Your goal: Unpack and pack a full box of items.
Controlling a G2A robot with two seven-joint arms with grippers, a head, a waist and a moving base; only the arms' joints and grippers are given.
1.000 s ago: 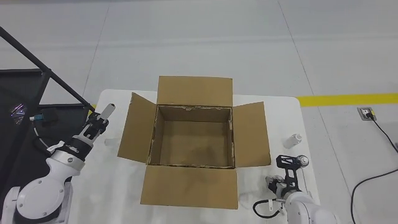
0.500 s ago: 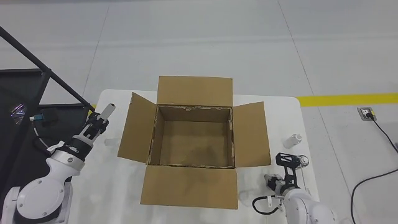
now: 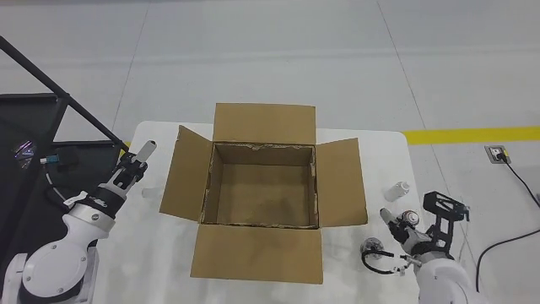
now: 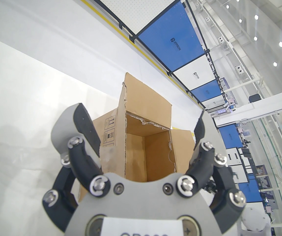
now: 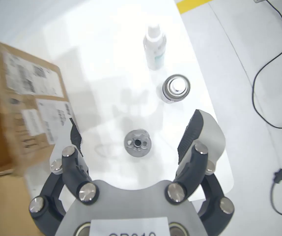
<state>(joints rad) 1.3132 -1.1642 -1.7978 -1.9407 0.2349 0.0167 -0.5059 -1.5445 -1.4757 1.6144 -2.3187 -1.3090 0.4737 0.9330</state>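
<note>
An open cardboard box [image 3: 261,192] stands mid-table with its flaps spread; its inside looks empty. To its right stand a white spray bottle [image 3: 396,190] and a small metal can [image 3: 411,218], and a grey spool [image 3: 371,252] lies nearer the front. My right gripper [image 5: 134,130] is open above the table, the spool [image 5: 137,143] lying on the table below the gap between its fingers, untouched. The can [image 5: 176,89] and bottle [image 5: 155,47] stand beyond it. My left gripper [image 4: 141,121] is open and holds nothing, left of the box [image 4: 146,133], facing its side.
The white table's right edge [image 5: 219,128] runs close by the can and spool. A box flap with labels [image 5: 33,104] juts out beside the right gripper. Cables and a floor socket [image 3: 496,154] lie off the table.
My right arm has risen and turned, staying right of the box. The left arm and the box have stayed put.
</note>
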